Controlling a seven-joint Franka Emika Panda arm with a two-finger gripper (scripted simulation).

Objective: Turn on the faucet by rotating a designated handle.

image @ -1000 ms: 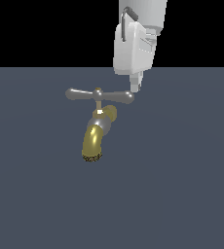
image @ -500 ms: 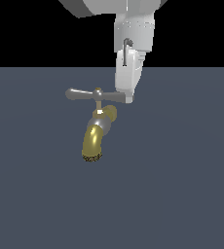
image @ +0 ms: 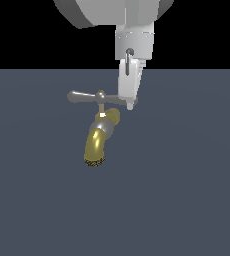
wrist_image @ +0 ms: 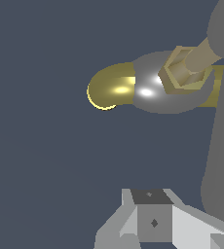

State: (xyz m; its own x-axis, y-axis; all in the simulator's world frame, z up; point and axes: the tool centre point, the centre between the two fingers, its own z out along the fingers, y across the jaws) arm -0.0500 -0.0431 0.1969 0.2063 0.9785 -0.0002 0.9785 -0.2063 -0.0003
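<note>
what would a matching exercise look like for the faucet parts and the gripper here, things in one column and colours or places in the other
Things:
1. curved spout
2. slim metal crossbar handle
3. collar between spout and stem
4. white robot gripper

Descriptions:
A. silver-grey, shiny
B. at the crossbar's end on the exterior view's right
C. brass-gold
D. grey, lying level above the spout

Pairs: 1-C, 2-D, 3-A, 4-B

Arm point(image: 112, 12): glossy light-grey rounded casing. Pincer point(image: 129, 102): white boxy body, dark slot, pale tapered fingers point(image: 128, 85).
</note>
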